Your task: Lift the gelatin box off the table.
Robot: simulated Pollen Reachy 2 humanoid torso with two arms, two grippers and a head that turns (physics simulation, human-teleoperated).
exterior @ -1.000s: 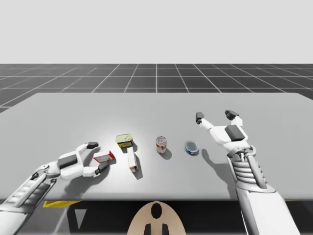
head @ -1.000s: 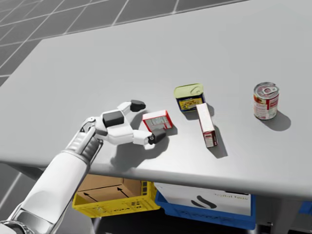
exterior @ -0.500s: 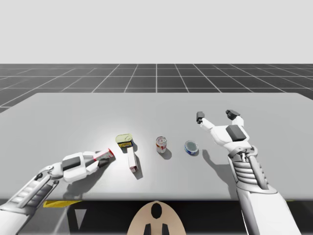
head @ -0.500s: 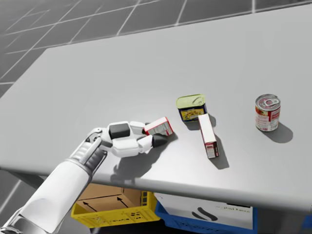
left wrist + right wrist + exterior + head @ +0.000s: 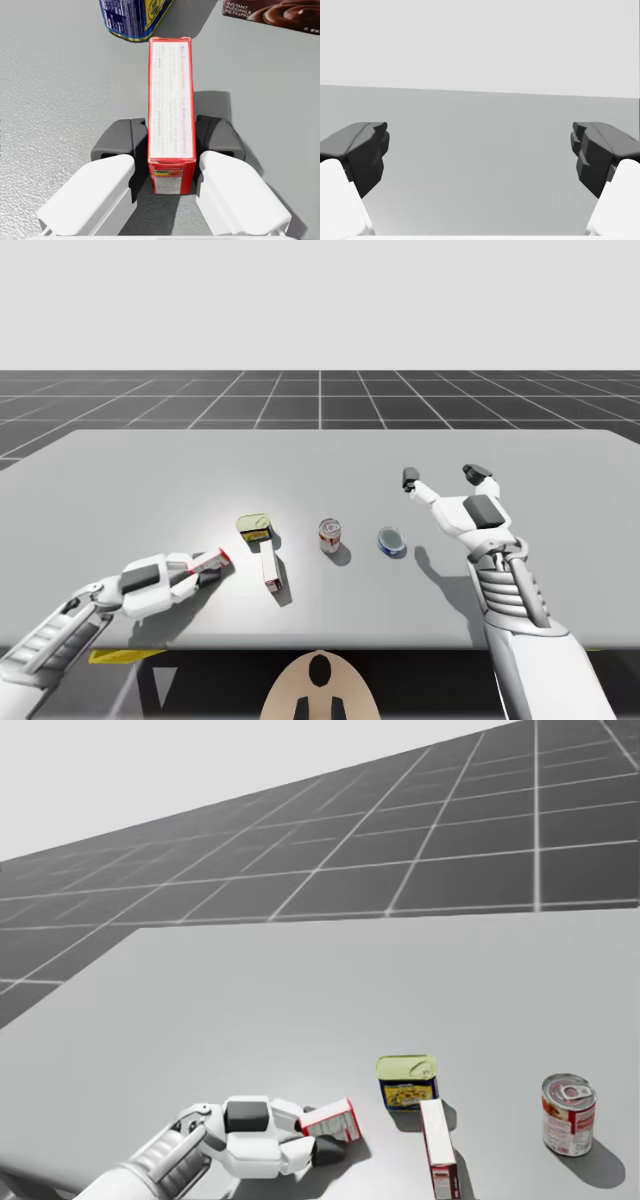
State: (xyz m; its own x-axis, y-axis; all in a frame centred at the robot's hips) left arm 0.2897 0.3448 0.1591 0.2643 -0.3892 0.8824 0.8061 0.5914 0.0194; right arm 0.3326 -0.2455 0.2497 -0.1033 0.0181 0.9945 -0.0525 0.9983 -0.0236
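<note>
**Gelatin box clamped in the left claw, near the table's front edge**

The gelatin box (image 5: 170,125) stands on its narrow edge between the dark pads (image 5: 122,140) of my left gripper (image 5: 170,137). Both pads press its broad red faces, so the claw is closed to just the box's thickness. The left wrist view shows this contact from both sides. The high view shows the gelatin box (image 5: 212,560) as a tilted red sliver at the tip of the left gripper (image 5: 205,572), and I cannot tell whether it has left the table (image 5: 150,470).

In the high view, a yellow-lidded rectangular can (image 5: 255,528) sits at 2 o'clock from the box, and a long white-and-red box (image 5: 271,570) lies at 3 o'clock. Beyond that stand a red-and-white round can (image 5: 330,535) and a flat blue round can (image 5: 391,541).

The left wrist view shows the rectangular can's blue side just ahead of the box.

Far off at 2 o'clock, my right gripper (image 5: 440,478) is spread wide, holding nothing.
</note>
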